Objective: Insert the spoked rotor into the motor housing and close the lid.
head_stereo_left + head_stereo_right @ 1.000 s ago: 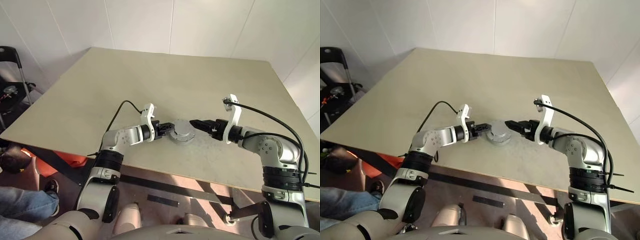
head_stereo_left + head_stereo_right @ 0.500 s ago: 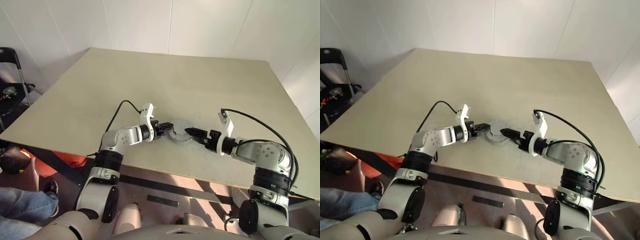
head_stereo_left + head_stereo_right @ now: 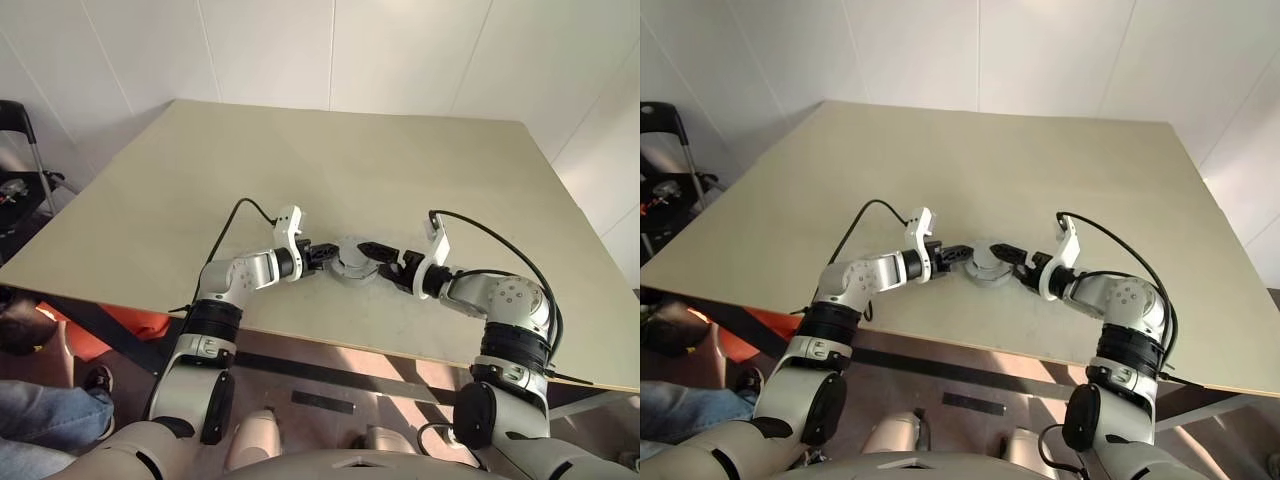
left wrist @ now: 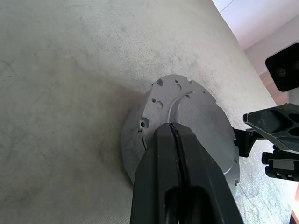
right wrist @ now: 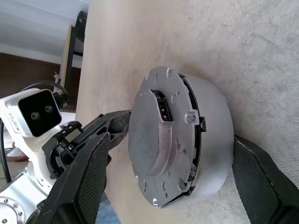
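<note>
Motor housing (image 5: 205,140) sat on the bench (image 3: 400,170) near its front edge, between the two arms. Lid (image 5: 154,140) was on top of it, grey disc with small cut-outs and a small rectangular slot near the rim. In the right wrist view a dark gap showed between lid and housing along part of the rim, so the lid looked not fully seated there. Can't tell the spoked rotor's position; the lid covered the top.

Left gripper (image 3: 327,253) came in from the robot's left, fingers pressed together with nothing between them. In the left wrist view the closed fingers (image 4: 180,154) lay over the lid's upper face, tip about at the disc's middle. Contact looked likely, can't confirm whether they were pressing or just above it.

Right gripper (image 3: 372,248) came in from the robot's right, fingers spread wide. In the right wrist view one finger (image 5: 91,172) sat on the lid side and the other (image 5: 264,182) on the housing's far side, so the stack was straddled. Both were just beside the stack, neither clearly touching.

Bench surface around the stack was bare tan. A black chair (image 3: 20,130) stood off the bench's left edge.
</note>
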`<action>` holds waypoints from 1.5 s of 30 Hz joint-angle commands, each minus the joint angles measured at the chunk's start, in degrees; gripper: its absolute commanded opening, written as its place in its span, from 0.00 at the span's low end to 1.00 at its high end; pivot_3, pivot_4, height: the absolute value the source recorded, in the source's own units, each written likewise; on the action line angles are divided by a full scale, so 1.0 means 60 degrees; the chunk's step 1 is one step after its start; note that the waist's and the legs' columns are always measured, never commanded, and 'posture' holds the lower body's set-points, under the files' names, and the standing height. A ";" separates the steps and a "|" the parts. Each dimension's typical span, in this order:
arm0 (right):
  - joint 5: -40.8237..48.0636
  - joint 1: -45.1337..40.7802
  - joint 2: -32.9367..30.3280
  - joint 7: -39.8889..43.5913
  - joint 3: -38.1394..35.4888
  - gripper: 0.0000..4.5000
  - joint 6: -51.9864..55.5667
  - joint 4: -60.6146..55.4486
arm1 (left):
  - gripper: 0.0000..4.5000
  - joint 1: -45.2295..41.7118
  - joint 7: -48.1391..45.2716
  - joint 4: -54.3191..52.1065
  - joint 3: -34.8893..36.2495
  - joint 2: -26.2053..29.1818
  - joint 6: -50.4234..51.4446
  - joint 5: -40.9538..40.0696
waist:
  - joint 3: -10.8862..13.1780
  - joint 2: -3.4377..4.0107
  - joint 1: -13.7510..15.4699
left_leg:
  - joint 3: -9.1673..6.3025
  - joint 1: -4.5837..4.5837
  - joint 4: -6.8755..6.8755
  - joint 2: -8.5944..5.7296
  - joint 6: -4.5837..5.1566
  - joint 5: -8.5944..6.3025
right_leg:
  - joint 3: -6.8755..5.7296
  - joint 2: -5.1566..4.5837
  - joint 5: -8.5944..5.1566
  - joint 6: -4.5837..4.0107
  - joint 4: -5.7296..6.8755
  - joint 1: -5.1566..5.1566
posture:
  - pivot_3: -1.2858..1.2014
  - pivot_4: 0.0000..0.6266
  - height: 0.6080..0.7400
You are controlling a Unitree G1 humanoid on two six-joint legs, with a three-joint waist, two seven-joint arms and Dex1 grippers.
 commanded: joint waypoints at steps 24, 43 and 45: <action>-0.0079 -0.0721 0.0021 0.0078 0.1015 0.52 -0.0769 0.0751 | 0.00 0.0020 0.0203 0.0258 0.0934 -0.0143 -0.0765 -0.0337 | 0.0001 0.0013 -0.0002 | -0.0015 -0.0082 -0.0044 0.0003 0.0009 -0.0005 | -0.0057 0.0001 0.0047 -0.0049 -0.0007 -0.0057 | 0.52 0.00 1.00; 0.0119 -0.2802 -0.0215 -0.0966 -0.0239 0.52 -0.2443 0.3689 | 0.00 0.1258 0.0587 -0.1322 0.2388 0.0378 -0.0358 -0.1621 | 0.0009 0.0016 0.0009 | -0.0036 -0.0312 0.0127 0.0050 0.0055 -0.0024 | -0.0150 0.0000 0.0085 -0.0080 0.0051 -0.0212 | 0.52 0.00 1.00; 0.0290 -0.3042 -0.0200 -0.1152 -0.0489 0.52 -0.2467 0.3922 | 0.00 0.1345 0.0603 -0.1468 0.2480 0.0366 -0.0326 -0.1788 | 0.0011 0.0017 0.0013 | -0.0035 -0.0312 0.0131 0.0053 0.0045 -0.0018 | -0.0150 0.0000 0.0087 -0.0081 0.0051 -0.0212 | 0.52 0.00 1.00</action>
